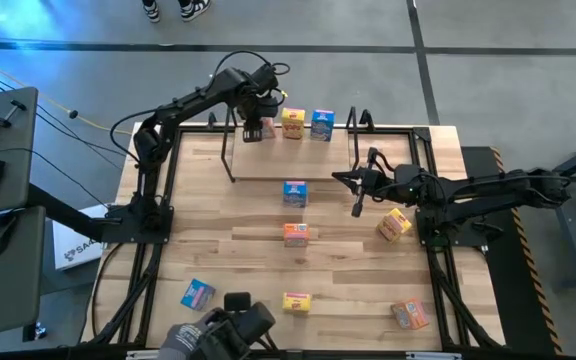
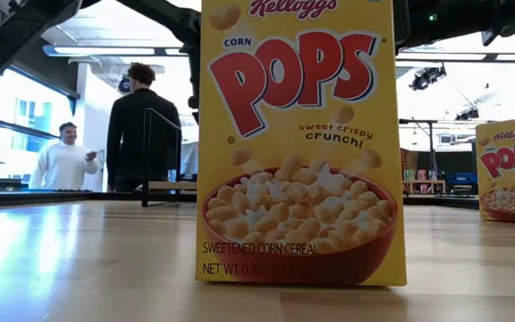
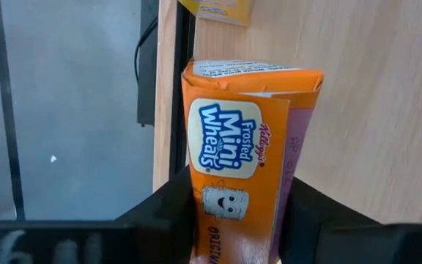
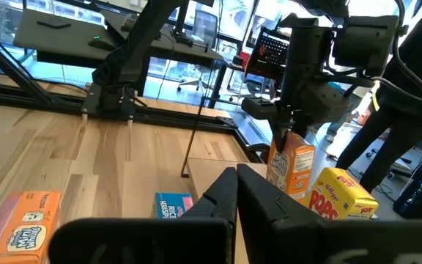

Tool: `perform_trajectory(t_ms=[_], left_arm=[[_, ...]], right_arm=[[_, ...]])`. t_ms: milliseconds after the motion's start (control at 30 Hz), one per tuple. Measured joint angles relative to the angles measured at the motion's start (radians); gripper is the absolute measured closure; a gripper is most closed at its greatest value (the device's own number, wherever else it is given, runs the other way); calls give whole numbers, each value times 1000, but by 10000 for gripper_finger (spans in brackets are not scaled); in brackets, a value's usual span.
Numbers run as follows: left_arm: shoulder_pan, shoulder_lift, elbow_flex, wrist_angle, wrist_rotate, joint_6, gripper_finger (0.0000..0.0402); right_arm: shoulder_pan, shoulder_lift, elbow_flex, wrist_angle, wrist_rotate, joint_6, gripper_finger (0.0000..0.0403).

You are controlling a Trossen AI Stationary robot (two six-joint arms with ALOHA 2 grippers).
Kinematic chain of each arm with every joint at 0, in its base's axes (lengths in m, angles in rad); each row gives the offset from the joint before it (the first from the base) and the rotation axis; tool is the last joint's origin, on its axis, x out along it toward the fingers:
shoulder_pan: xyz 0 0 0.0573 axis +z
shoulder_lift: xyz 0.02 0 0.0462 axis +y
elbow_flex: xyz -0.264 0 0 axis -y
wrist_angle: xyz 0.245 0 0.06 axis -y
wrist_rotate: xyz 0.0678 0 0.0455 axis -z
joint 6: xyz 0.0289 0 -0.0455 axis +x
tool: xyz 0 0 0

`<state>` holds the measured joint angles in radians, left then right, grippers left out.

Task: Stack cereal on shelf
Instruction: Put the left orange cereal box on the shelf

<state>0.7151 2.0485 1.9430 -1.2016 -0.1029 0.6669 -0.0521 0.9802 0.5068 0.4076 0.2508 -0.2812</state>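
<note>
gripping an orange mini-wheats box [image 3: 244, 169] between its two fingers [image 3: 168, 213], the left gripper [image 1: 254, 130] is hovering at the far left end of the shelf [image 1: 268, 178], and in the left wrist view the box is hanging just inside the board's outer edge with grey floor beyond it. in the right wrist view the same box [image 4: 291, 167] is hanging under that gripper, right beside a yellow corn pops box [image 4: 341, 193] on the board. from above, that yellow box [image 1: 293, 123] and a blue box [image 1: 322, 124] are standing side by side along the shelf's far edge, leaving bare board toward the black wire uprights on the right. the right gripper [image 1: 358, 181] is waiting with its fingers pressed together near the shelf's right end, over open table. on the table [image 1: 238, 250] a blue box [image 1: 295, 193] and an orange box [image 1: 296, 234] are sitting well apart in the middle, and another yellow box [image 1: 395, 224] is lying tilted just beside the right arm. along the near edge, a blue box [image 1: 197, 294], a yellow box [image 1: 297, 302] and an orange box [image 1: 409, 315] are spaced widely. two people are standing in the room beyond the table in the low view.
</note>
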Motion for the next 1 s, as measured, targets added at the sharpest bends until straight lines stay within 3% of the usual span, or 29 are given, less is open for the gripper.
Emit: perform_trajectory(t_ms=[433, 1000], left_arm=[[0, 1, 0, 47, -20, 0, 181], [-3, 0, -1, 63, -56, 95, 187]], right_arm=[[0, 0, 0, 0, 0, 0, 403], [0, 0, 0, 0, 0, 0, 403]])
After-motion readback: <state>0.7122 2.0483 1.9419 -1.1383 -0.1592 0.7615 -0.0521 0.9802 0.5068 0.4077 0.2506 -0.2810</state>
